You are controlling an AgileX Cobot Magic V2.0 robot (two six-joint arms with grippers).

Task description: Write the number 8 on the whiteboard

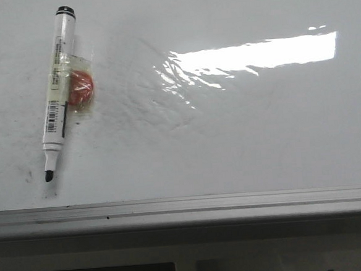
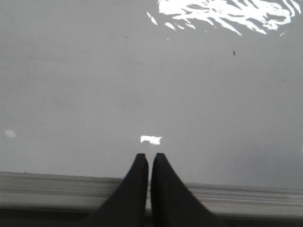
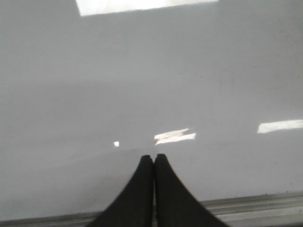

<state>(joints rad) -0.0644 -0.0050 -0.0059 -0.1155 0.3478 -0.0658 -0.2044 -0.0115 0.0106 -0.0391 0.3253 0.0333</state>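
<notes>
The whiteboard [image 1: 230,138] is glossy white with faint grey smudges and a pale grey frame edge [image 1: 186,211] at the front. No number 8 shows on it. A white marker [image 1: 58,97] with a black uncapped tip lies on the board at the far left, tip toward the front edge, with a taped orange piece [image 1: 80,86] beside its barrel. My left gripper [image 2: 149,156] is shut and empty over the board's front edge. My right gripper [image 3: 154,157] is shut and empty over the front edge too. Neither gripper shows in the front view.
A bright light reflection [image 1: 255,54] lies across the rippled upper right of the board. Small dark smudges [image 1: 28,174] sit near the marker tip. A dark gap and pale structure show below the frame.
</notes>
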